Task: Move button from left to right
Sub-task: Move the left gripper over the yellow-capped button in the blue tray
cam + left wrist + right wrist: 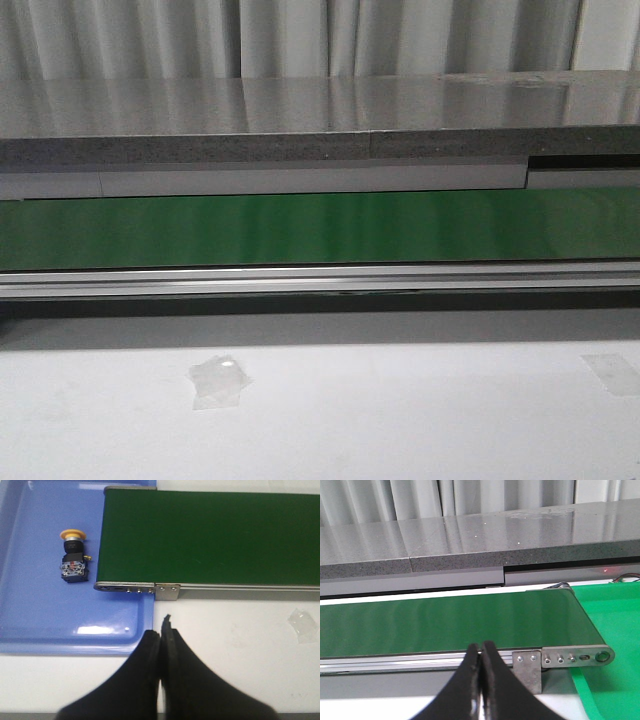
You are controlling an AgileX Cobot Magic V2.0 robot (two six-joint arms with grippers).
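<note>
The button (73,556), with a yellow cap, silvery collar and black body, lies on its side in a blue tray (45,615) beside the end of the green conveyor belt (210,535). My left gripper (161,630) is shut with nothing in it, hovering over the white table at the tray's corner, well apart from the button. My right gripper (481,649) is shut and empty too, in front of the belt's (445,625) near rail. Neither gripper nor the button shows in the front view.
The belt (320,228) runs across the front view on a metal rail (320,280). A green tray (612,680) sits at the belt's right end. Scraps of clear tape (220,380) (304,625) lie on the white table. A grey stone counter (320,120) stands behind.
</note>
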